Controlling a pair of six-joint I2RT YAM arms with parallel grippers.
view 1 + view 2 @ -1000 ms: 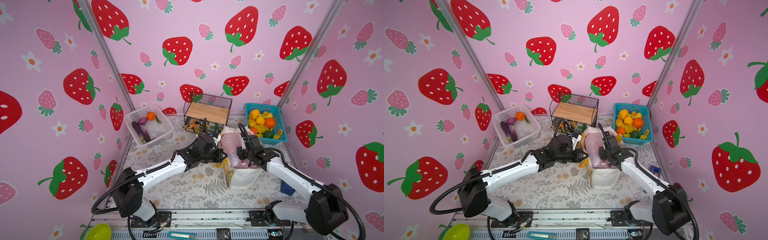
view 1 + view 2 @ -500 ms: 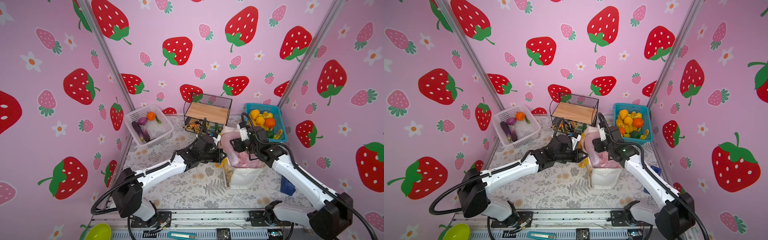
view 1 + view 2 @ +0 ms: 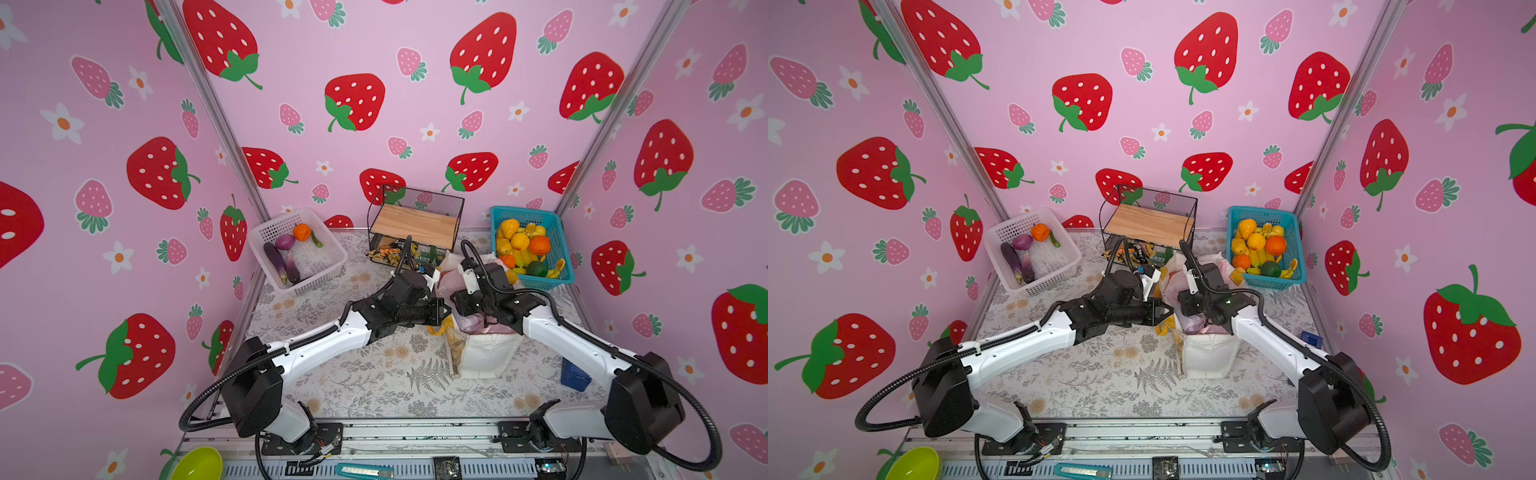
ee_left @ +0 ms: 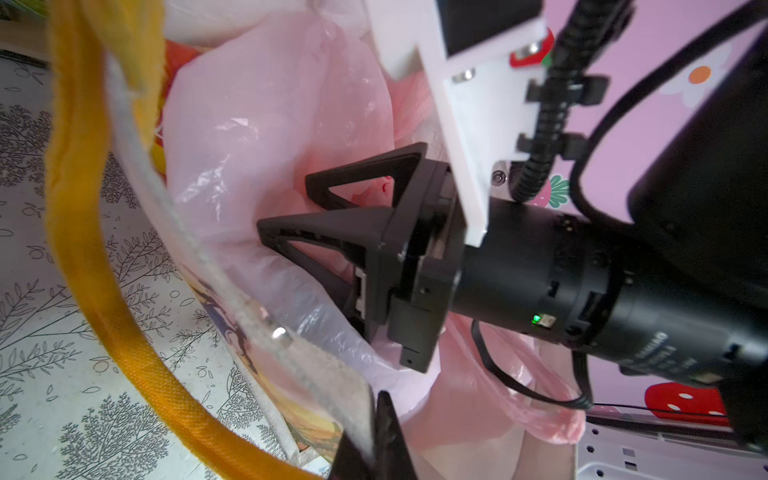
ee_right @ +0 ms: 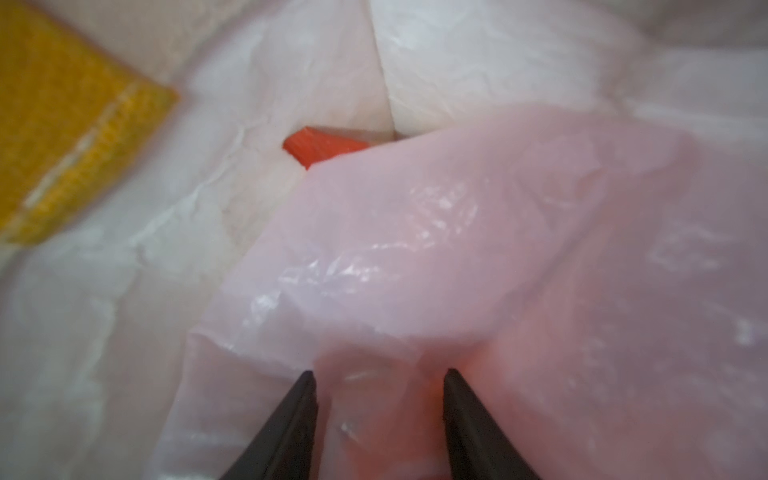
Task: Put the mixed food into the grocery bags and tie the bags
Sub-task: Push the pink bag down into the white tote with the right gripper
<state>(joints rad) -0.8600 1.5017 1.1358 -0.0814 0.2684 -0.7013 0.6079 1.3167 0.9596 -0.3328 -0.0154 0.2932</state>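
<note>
Right tool (image 5: 380, 395): jaws stand apart, about midway; a fold of pink film lies loose between the two fingertips (image 5: 305, 411), not pinched.
Right tool, position: pushed down into the pink bag (image 4: 270, 124), with both fingers in plain view against the film.
Left tool (image 4: 384, 419): closed tight on the canvas rim of the white tote (image 3: 486, 357), at the tote's left edge in both top views.
Pink bag: sits in the tote's mouth and bulges above the rim; it lies against the right tool's fingers and just beside the left tool.
White tote: upright on the tabletop (image 3: 374, 374), between the two arms.
Yellow handle (image 4: 83, 249): one loop hangs outside the rim, below the left tool.
Food in tote: one orange-red piece (image 5: 324, 147) shows between white folds, beyond the right tool's tips; other contents are hidden by film.
Count, tools: two.
Count, bags: two (one pink, one white).
Count, baskets: two, a white basket (image 3: 318, 279) and a blue basket (image 3: 521, 212), both well apart from the tools.
White basket holds: two purple aubergines (image 3: 276, 259), one purple onion (image 3: 284, 241), one orange vegetable (image 3: 302, 232), one green piece (image 3: 316, 240).
Blue basket holds: heaped yellow and orange fruit (image 3: 519, 241), too crowded to count.
Wire shelf (image 3: 415, 224): one, wooden top, at the back between the baskets; packets (image 3: 386, 254) beneath it, number unclear.
Front edge: one green bowl (image 3: 195, 465).
Right edge: one small blue box (image 3: 575, 376).
</note>
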